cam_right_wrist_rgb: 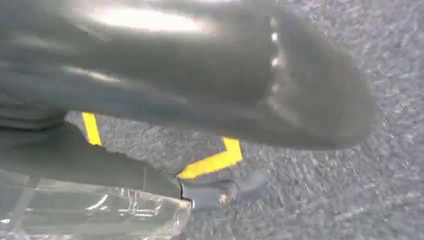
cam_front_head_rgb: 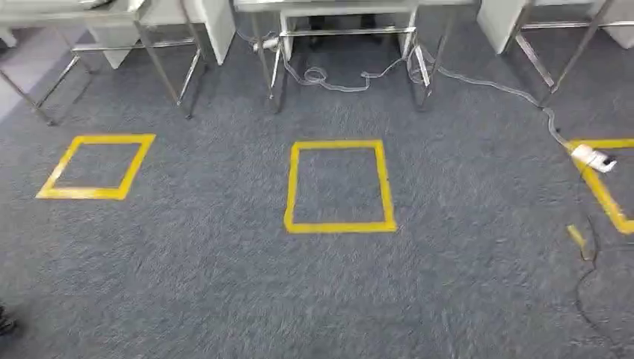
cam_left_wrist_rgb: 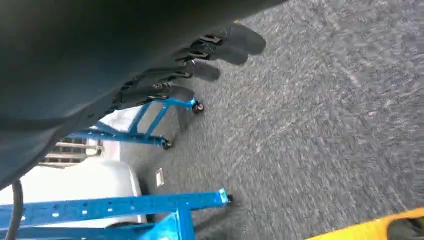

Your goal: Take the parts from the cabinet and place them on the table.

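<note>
In the right wrist view clear plastic shows at my right hand [cam_right_wrist_rgb: 210, 192]. A dark finger lies beside the plastic and the thick grey thumb [cam_right_wrist_rgb: 280, 85] shows blurred above it. What is inside the plastic, and whether the hand holds anything, cannot be made out. In the left wrist view my left hand [cam_left_wrist_rgb: 210, 55] hangs over the grey carpet, its dark fingers stretched out and slightly apart, holding nothing. The head view looks down at the floor in front of metal-legged tables [cam_front_head_rgb: 277, 67].
Yellow tape squares [cam_front_head_rgb: 340, 187] [cam_front_head_rgb: 97, 166] mark the grey carpet, with part of another [cam_front_head_rgb: 605, 187] at the right. A white power strip [cam_front_head_rgb: 593, 158] and cables [cam_front_head_rgb: 478, 82] lie at the right. A blue wheeled frame [cam_left_wrist_rgb: 150, 120] stands near my left hand.
</note>
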Available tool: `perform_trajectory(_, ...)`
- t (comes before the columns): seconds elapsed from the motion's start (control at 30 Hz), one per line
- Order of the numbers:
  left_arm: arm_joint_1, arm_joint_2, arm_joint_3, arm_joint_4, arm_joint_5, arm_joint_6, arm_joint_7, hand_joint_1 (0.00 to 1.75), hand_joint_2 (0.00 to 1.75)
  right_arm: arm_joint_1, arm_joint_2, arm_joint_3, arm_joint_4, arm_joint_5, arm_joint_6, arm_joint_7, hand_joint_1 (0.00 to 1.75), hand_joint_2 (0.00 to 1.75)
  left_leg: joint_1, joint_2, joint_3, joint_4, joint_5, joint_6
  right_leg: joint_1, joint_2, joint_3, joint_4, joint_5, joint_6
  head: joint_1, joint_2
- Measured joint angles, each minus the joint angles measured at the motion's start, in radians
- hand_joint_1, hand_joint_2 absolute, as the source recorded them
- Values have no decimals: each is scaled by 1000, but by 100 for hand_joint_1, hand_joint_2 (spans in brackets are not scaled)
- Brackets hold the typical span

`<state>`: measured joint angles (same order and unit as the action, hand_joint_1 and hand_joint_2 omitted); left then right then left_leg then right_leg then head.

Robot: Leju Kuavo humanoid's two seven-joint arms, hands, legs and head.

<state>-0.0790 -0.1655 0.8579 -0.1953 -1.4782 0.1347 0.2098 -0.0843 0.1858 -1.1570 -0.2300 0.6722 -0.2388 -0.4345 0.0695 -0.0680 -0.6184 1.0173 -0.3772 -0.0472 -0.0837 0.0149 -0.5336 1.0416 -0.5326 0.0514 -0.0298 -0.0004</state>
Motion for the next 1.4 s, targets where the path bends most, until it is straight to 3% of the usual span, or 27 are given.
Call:
perform_trajectory(0.03,5,5,0,0,0,0,-2,0,0,-3,3,0,0,2,3,0,0,0,-1,1,-2,5,-3,-4,7,-10,-10,9,0,-2,2,0)
perform_trajectory(0.07,6,5,0,0,-1,0,-2,0,0,-3,1,0,-1,3,4,-1,0,0,-3,34,-18,40,-34,6,12,-11,-4,9,5,-14,-18,0)
perform_trajectory(0.13,5,10,0,0,-2,-1,-3,0,0,1,3,0,-2,6,7,-3,0,0,-10,70,-85,193,-121,16,29,-28,-7,5,13,-10,-28,0)
perform_trajectory(0.23,9,10,-1,0,-3,-5,-5,0,0,6,1,-1,-2,8,8,-4,0,0,-32,77,-147,353,-177,47,60,-60,-9,5,12,-10,-30,0)
perform_trajectory(0.3,12,8,-1,0,-3,-6,-7,0,0,2,1,-1,-2,8,8,-4,0,0,-65,77,-101,273,-131,107,92,-77,-7,3,11,-11,-32,0)
perform_trajectory(0.33,11,8,-1,0,-3,-6,-7,0,0,1,1,-1,-2,8,9,-5,0,0,-100,86,-43,175,-93,167,117,-89,-2,-6,11,-13,-33,0)
perform_trajectory(0.37,11,15,-1,-1,-4,-6,-8,0,0,0,6,-1,-2,8,9,-5,0,0,-111,73,-7,114,-81,242,109,-92,2,-14,12,-21,-30,0)
perform_trajectory(0.4,19,18,-2,-6,-4,-7,-10,0,0,-6,27,-1,4,7,11,-8,0,0,-129,91,14,74,-101,292,141,-97,5,-11,12,-15,46,0)
perform_trajectory(0.43,15,29,-2,-12,-4,-3,-11,0,0,-3,18,-1,1,8,11,-8,0,0,-143,85,21,59,-103,285,84,-97,7,-17,14,-12,43,0)
perform_trajectory(0.47,14,23,-3,-10,-4,-4,-11,0,0,-5,15,-1,1,10,15,-6,0,0,-150,84,24,54,-98,277,91,-99,7,-21,19,2,27,0)
perform_trajectory(0.5,11,41,-3,-16,-5,-2,-11,0,0,-6,35,0,6,9,14,-6,0,0,-159,88,32,29,-93,275,59,-108,12,-30,19,3,15,0)
perform_trajectory(0.53,11,30,-3,-14,-5,-5,-11,0,0,-8,17,-1,-5,8,13,-7,0,0,-160,77,63,-26,-66,283,86,-115,35,-75,30,3,6,0)
perform_trajectory(0.57,13,32,-3,-16,-6,-6,-12,0,0,-3,34,-1,0,6,10,-4,0,0,-135,71,106,-96,-33,269,80,-86,22,-34,21,-11,-3,0)
perform_trajectory(0.6,12,29,-5,-16,-8,-7,-17,0,0,2,20,-2,-2,-4,13,-4,0,0,-126,62,122,-132,-12,298,85,-45,-8,24,-6,-19,-12,0)
perform_trajectory(0.63,6,26,-11,-16,-9,-10,-25,0,0,1,16,-6,-2,-18,19,2,0,175,-114,60,124,-143,0,291,81,-23,-43,85,-26,-14,-10,0)
perform_trajectory(0.67,5,21,-17,-16,-10,-13,-32,0,0,1,15,-13,-1,-24,18,11,0,175,-105,49,121,-145,4,278,75,-15,-73,136,-46,-5,-8,0)
perform_trajectory(0.77,12,3,-25,-13,-11,-19,-41,0,0,3,-6,-24,-4,-28,33,14,0,175,-74,28,107,-129,-6,219,37,-15,-98,160,-42,49,-9,0)
perform_trajectory(0.87,15,5,-26,-12,-11,-29,-43,0,0,2,-12,-24,-3,-21,38,57,0,175,-36,25,46,3,-65,157,-16,-21,-1,-35,34,157,-4,0)
perform_trajectory(0.9,16,20,-26,-13,-10,-30,-43,0,0,1,0,-25,1,-16,28,63,0,175,-40,22,12,53,-90,134,-14,-2,-38,9,28,153,11,0)
perform_trajectory(0.93,16,14,-26,-12,-10,-35,-44,0,0,-2,-1,-25,-4,-12,22,63,0,0,-35,22,-2,87,-120,119,-3,-3,-36,30,0,59,3,0)
perform_trajectory(0.97,17,16,-26,-12,-10,-39,-44,0,0,6,2,-26,-3,-29,53,57,0,0,-37,27,1,87,-110,122,-4,-1,-46,31,5,11,-14,0)
perform_trajectory(1.0,21,16,-26,-12,-11,-42,-44,0,0,8,0,-31,-3,-47,99,51,0,175,-41,30,1,75,-78,134,-1,-4,-34,23,10,21,-28,0)
perform_trajectory(1.03,23,18,-26,-11,-11,-51,-44,0,0,8,0,-39,-3,-57,133,55,0,175,-41,28,5,65,-67,143,2,-3,-24,5,19,33,-22,0)
perform_trajectory(1.1,25,17,-26,-11,-12,-61,-42,0,0,9,-2,-44,-4,-48,147,60,0,175,-41,29,27,27,-42,158,7,-4,6,-42,35,24,-25,0)
perform_trajectory(1.2,26,17,-26,-11,-12,-68,-39,0,0,11,-8,-43,-4,-19,114,90,0,175,-42,30,74,-32,-41,153,15,-10,45,-86,42,19,-24,0)
perform_trajectory(1.33,27,16,-26,-10,-12,-81,-34,0,0,9,-15,-42,-4,-36,172,87,0,175,-42,30,100,-64,-54,69,18,-19,59,-97,41,19,-24,0)
perform_trajectory(1.4,29,15,-26,-10,-12,-83,-34,0,0,9,-16,-48,-4,-56,211,82,0,175,-42,30,100,-64,-56,51,18,-19,61,-100,41,19,-24,0)
